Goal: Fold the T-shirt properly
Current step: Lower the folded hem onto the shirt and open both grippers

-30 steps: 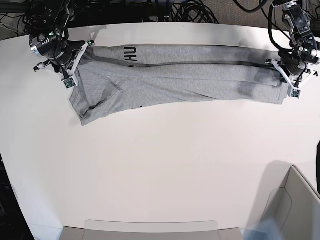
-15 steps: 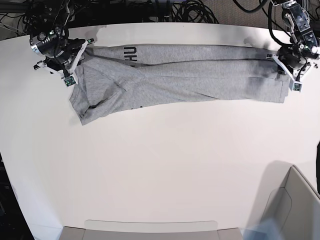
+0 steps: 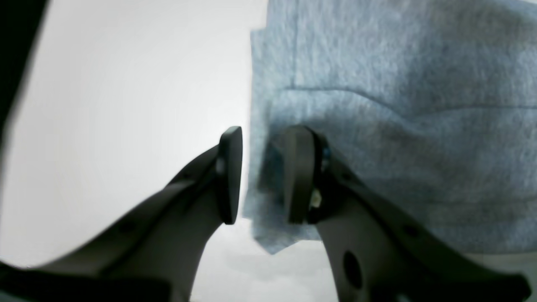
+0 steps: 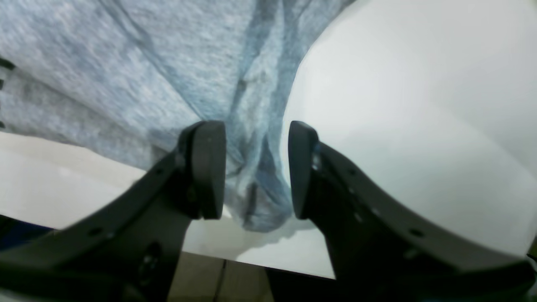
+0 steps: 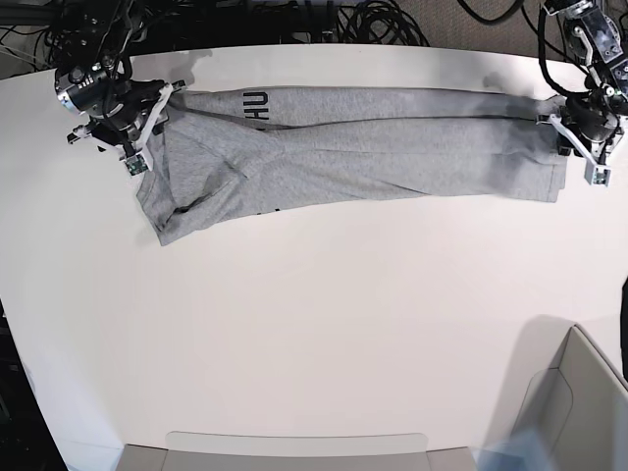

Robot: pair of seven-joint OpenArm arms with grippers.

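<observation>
While the heather-grey short-sleeved cotton T-shirt (image 5: 353,147) lies stretched in a long band across the far side of the white counter (image 5: 314,324), both arms sit at its 2 ends. In the base view the shirt runs side to side, folded lengthwise, with dark block letters (image 5: 256,104) showing on the upper layer near the view's left end and a sleeve (image 5: 186,211) angling toward the camera below them.

The left tool (image 3: 256,176) is at the view's right end of the shirt (image 3: 398,126). Its 2 dark pads stand apart with a clear gap; one pad (image 3: 230,174) is over bare counter, the other (image 3: 300,176) over the cloth, and the shirt's edge runs through the gap between them. Nothing is pinched; whether the pads touch the fabric cannot be told.

The right tool (image 4: 256,167) is at the other end, its pads parted wider. A bunched ridge of the shirt (image 4: 126,71) passes between the 2 pads (image 4: 207,167) without being clamped, and the fabric's corner ends just beyond them on the counter.

A pale cardboard box (image 5: 574,412) stands at the near corner, well apart from the shirt, and dark cables (image 5: 373,22) lie beyond the counter's far edge.
</observation>
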